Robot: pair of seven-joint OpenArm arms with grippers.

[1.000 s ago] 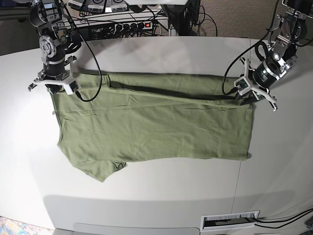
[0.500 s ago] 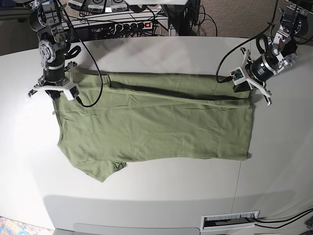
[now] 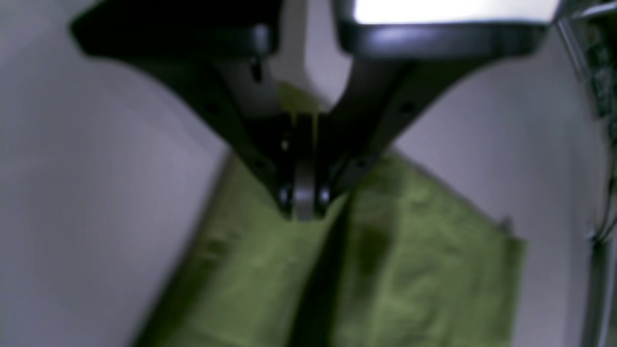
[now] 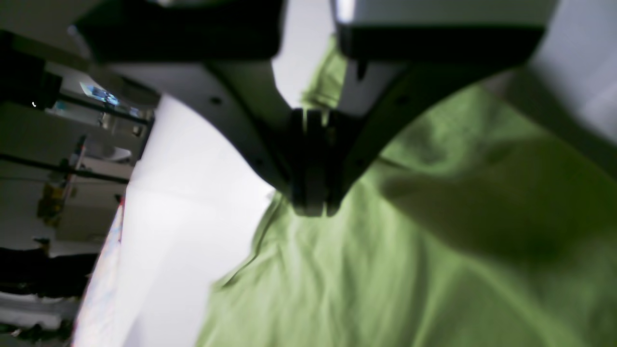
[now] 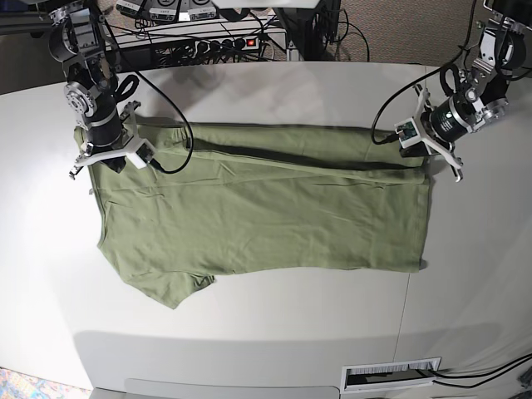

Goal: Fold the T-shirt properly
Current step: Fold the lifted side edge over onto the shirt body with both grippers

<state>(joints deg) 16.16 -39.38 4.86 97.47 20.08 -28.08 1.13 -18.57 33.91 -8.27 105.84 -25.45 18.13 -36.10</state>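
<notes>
I see the T-shirt (image 5: pixel 266 208) spread flat across the middle of the pale tabletop (image 5: pixel 274 332), one short sleeve pointing toward the near edge. My left end effector (image 5: pixel 418 156) sits at the shirt's far shoulder corner, its jaws pressed together above the green fabric. My right end effector (image 5: pixel 112 156) is at the shirt's opposite far corner, by the hem, jaws likewise clamped together above the cloth. Both wrist views are blurred.

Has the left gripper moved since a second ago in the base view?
Yes. The left gripper has moved a little along the T-shirt toward the table's middle.
</notes>
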